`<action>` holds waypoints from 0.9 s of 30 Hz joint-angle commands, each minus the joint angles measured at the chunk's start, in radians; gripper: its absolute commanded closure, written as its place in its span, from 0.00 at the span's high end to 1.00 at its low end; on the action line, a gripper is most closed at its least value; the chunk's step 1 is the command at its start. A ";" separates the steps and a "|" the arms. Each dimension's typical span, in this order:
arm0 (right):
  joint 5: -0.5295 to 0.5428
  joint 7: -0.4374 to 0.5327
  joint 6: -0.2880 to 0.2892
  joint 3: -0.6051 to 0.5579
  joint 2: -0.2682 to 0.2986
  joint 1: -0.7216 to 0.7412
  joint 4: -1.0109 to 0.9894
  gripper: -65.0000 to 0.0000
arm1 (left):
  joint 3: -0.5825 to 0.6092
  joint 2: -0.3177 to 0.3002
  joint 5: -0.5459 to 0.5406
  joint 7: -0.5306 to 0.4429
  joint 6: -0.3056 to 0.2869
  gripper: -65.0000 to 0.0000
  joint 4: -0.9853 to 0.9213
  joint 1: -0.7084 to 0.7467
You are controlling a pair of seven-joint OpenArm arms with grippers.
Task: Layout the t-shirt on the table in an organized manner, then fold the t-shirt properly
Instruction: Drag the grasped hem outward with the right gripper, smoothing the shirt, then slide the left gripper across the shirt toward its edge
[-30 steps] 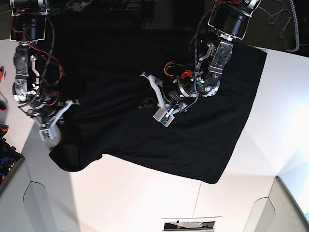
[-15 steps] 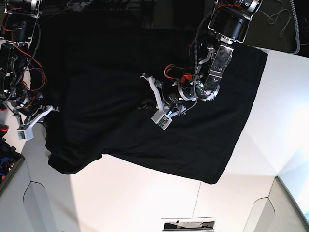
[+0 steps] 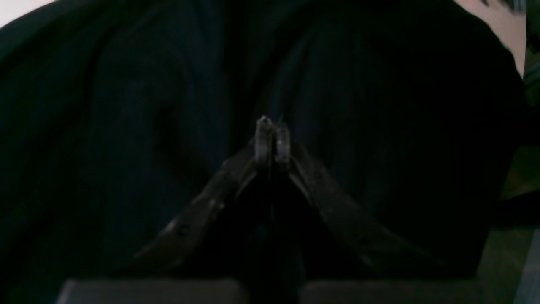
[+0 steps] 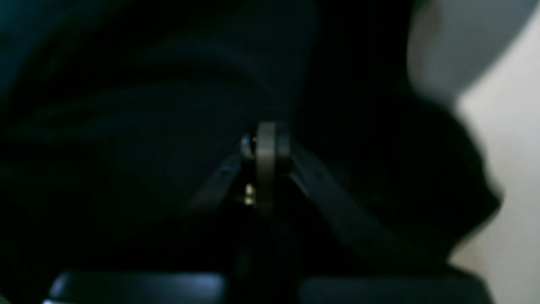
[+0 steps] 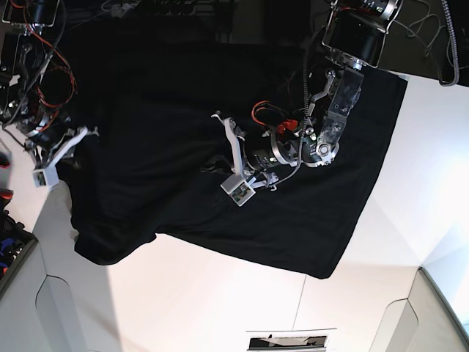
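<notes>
The base view looks steeply down on the desk point(image 5: 220, 293) from above, far enough back to take in both arms and most of the black t-shirt point(image 5: 183, 147). Each wrist view sits just behind its own fingers and looks along them, very close to the cloth. The left wrist view faces the t-shirt's dark middle; the right wrist view faces its edge, with a strip of pale desk point(image 4: 510, 169) alongside. All three views share the t-shirt.
</notes>
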 commanded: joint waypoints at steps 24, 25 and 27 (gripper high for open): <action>-0.065 0.110 0.004 0.006 0.014 0.108 -0.300 0.00 | -0.279 -0.217 0.000 -0.128 -0.015 0.00 -0.133 0.031; -0.069 0.111 0.004 0.006 0.014 0.132 -0.308 0.00 | -0.279 -0.216 0.013 -0.142 -0.015 0.00 -0.163 0.028; -0.084 0.112 0.004 0.006 0.014 0.180 -0.329 0.00 | -0.279 -0.216 0.017 -0.145 -0.014 0.00 -0.217 0.015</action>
